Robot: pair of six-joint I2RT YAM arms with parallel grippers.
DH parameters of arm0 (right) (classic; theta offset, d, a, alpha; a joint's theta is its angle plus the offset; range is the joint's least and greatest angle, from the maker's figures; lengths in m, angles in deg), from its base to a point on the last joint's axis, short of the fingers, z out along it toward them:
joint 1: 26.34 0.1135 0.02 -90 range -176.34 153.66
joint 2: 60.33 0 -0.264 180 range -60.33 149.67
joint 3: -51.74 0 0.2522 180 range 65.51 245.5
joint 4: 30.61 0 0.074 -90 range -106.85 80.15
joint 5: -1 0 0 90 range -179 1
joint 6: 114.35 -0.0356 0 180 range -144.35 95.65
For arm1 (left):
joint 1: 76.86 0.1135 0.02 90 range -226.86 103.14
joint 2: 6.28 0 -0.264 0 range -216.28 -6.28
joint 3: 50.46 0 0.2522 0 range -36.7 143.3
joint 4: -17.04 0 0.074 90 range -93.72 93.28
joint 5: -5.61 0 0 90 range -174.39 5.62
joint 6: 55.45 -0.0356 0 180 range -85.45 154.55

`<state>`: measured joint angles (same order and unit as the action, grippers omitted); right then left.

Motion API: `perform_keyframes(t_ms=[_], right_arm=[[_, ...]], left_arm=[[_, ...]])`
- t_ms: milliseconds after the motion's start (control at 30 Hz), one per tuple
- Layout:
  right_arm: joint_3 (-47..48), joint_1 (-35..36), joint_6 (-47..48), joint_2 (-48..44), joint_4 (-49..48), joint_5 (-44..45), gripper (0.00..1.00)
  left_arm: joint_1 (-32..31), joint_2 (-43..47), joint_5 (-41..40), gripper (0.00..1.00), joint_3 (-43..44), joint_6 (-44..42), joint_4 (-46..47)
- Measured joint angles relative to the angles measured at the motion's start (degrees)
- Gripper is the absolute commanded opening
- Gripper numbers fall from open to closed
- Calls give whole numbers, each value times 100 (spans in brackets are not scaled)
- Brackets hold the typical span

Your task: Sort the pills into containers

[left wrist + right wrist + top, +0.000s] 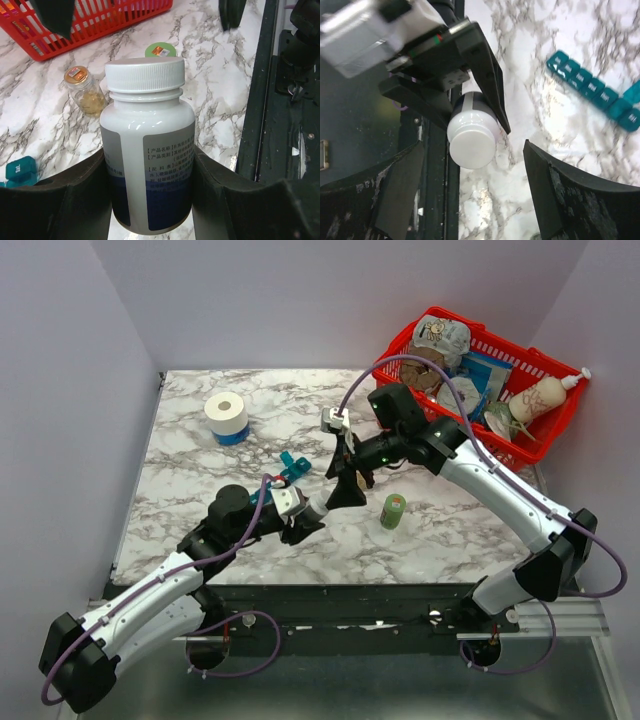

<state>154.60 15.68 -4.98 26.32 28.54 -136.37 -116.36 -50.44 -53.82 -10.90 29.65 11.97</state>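
My left fingers [75, 200] are closed on a white bottle [145, 150], one pad pressed against each side of its lower body. The label is grey above and dark blue below, and the ribbed white cap [145, 75] is on. My right fingers [560, 195] are spread wide, one on each side of that cap [471, 147]. There is clear space at both sides, so they touch nothing and hold nothing.

The teal pill organiser [592, 90] lies flat on the tabletop [180, 490], a row of small lidded boxes just beyond both sets of fingers, nearer the middle. One end of it shows beside my left fingers [20, 170].

The tabletop is white marble with grey veins. On it stand a small clear bottle [86, 92] with yellowish contents, a green bottle [393, 511] and a white roll [226, 415] on a blue base. A red basket [540, 410] full of packets sits at the far right corner. Pale lilac walls [300, 300] enclose the space.
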Motion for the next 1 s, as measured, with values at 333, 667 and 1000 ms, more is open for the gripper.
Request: perform_keyframes(t_ms=[333, 667, 1000], right_arm=[[-87, 205, -625, 350, -81, 459, 78], [157, 304, -557, 457, 87, 551, 24], [197, 306, 2323, 365, 638, -291, 1]], left_arm=[[0, -79, -168, 0, 0, 13, 37], [-7, -79, -291, 0, 2, 2, 59], [-2, 74, 31, 0, 11, -188, -50]])
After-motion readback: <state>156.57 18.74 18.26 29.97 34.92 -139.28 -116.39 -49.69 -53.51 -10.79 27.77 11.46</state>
